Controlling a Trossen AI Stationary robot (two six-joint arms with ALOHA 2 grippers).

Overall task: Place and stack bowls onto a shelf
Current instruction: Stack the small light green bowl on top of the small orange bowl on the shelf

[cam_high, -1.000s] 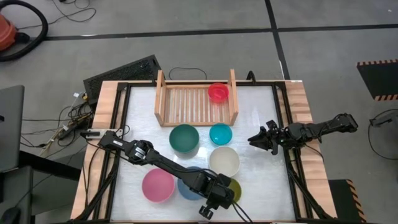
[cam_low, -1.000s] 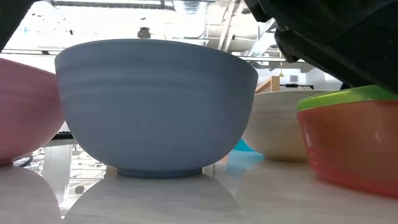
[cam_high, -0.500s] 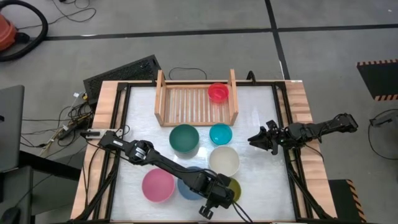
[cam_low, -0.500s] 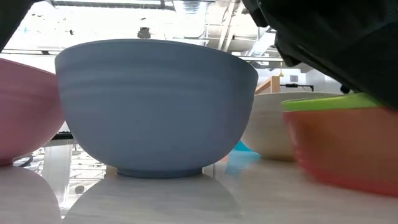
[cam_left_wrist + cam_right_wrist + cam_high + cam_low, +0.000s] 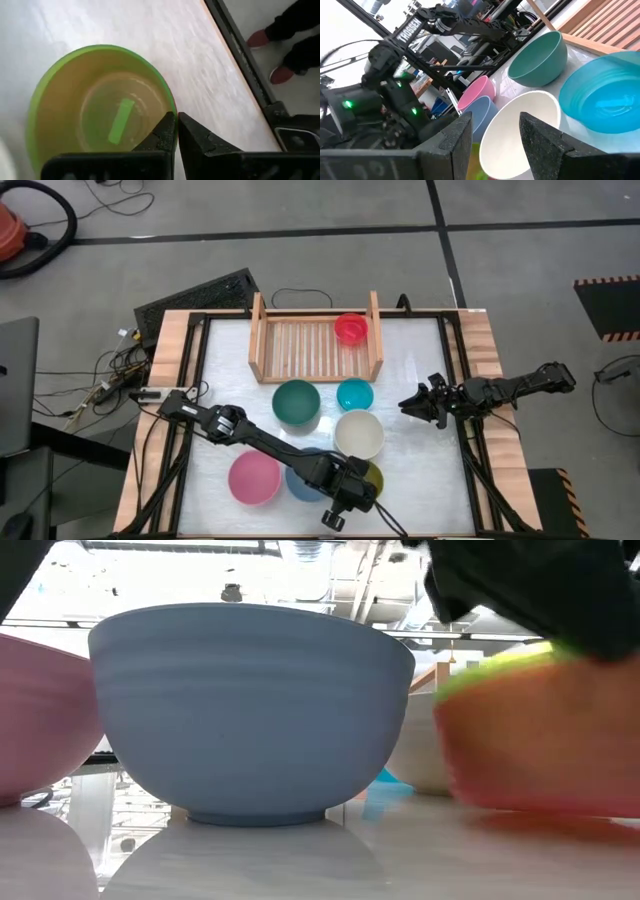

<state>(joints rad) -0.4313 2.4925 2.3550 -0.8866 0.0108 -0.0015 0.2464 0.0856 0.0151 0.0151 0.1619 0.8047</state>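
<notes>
A small olive-green bowl [image 5: 95,115], orange on its outer wall [image 5: 540,740], is near the table's near edge [image 5: 376,478], with my left gripper [image 5: 176,119] shut on its rim. The blue bowl [image 5: 250,710], pink bowl [image 5: 254,477], cream bowl [image 5: 360,436], teal bowl [image 5: 296,402] and a small cyan bowl [image 5: 354,394] stand on their bases on the table. A red bowl [image 5: 351,329] sits on the slats at the right end of the wooden shelf [image 5: 300,345]. My right gripper [image 5: 412,406] hovers open at the table's right side, beyond the cream bowl [image 5: 520,125]. My left gripper pinches the olive-green bowl's rim [image 5: 171,107], one finger [image 5: 162,135] inside the bowl and the other [image 5: 197,140] outside. The fingers come from above, pointing down. In the low view the bowl hangs just above the table with a shadow under it, roughly upright.
The blue bowl [image 5: 303,477] stands close on the held bowl's left and the cream bowl just beyond it. The table's black frame [image 5: 240,55] runs near the held bowl. A person's feet [image 5: 280,55] show on the floor past the edge. Bare tabletop lies at the near right corner [image 5: 430,490].
My left gripper has raised the olive-green bowl off the table and carried it a little toward the blue bowl, on the table's left. One second ago the bowl stood on its base farther right in the low view. The right arm has kept still.
</notes>
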